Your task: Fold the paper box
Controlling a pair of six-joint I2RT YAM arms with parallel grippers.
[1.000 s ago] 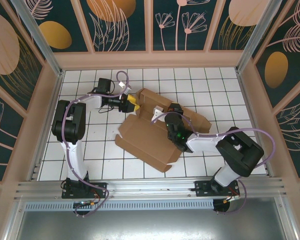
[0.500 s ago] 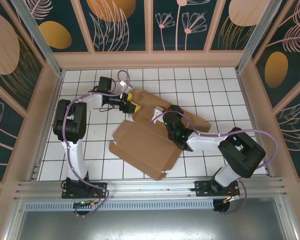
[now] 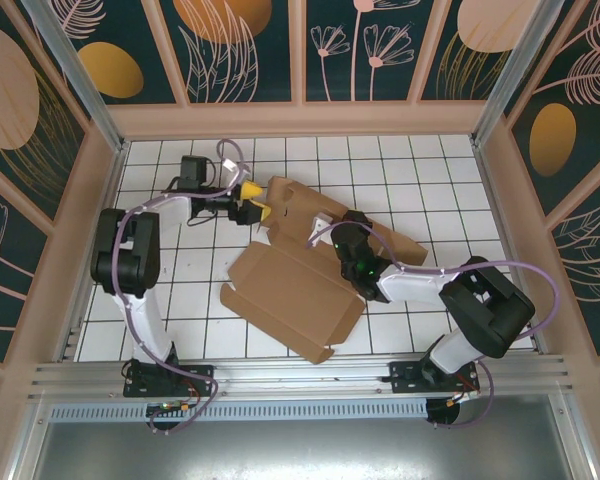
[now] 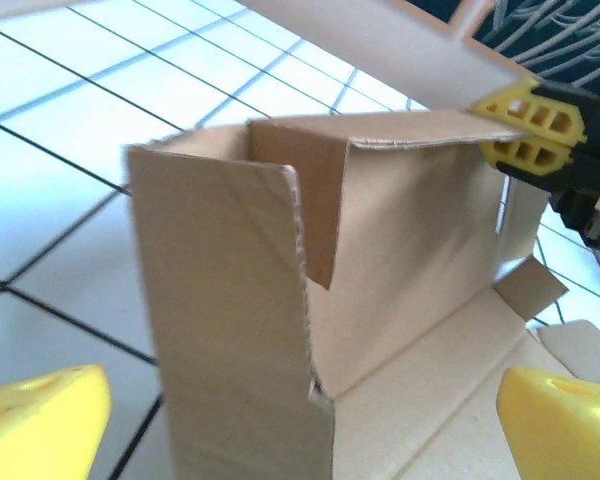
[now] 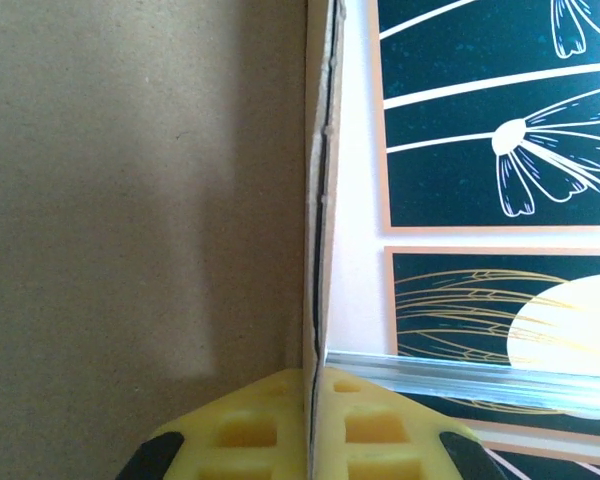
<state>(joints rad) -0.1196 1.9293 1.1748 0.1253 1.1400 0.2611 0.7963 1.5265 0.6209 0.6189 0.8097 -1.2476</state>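
The paper box (image 3: pixel 290 290) is brown cardboard lying in the middle of the tiled floor, its wide panel flat and its far walls raised. My left gripper (image 3: pixel 255 199) stands open at the box's far left corner. In the left wrist view its yellow fingertips (image 4: pixel 45 420) sit wide apart on either side of an upright corner flap (image 4: pixel 230 300), not touching it. My right gripper (image 3: pixel 330 222) is shut on the top edge of a raised wall. Both its yellow pads (image 5: pixel 250 435) press on the cardboard edge (image 5: pixel 320 200), and it shows past the box too (image 4: pixel 530 125).
White tiles with dark grout (image 3: pixel 180 290) surround the box. Peach-framed patterned walls (image 3: pixel 300 118) close in the far side and both flanks. An aluminium rail (image 3: pixel 300 375) runs along the near edge by the arm bases.
My left gripper has opened, let go of the corner flap and drawn back to the left. The box's flat panel has slid slightly left. The right gripper keeps its pinch.
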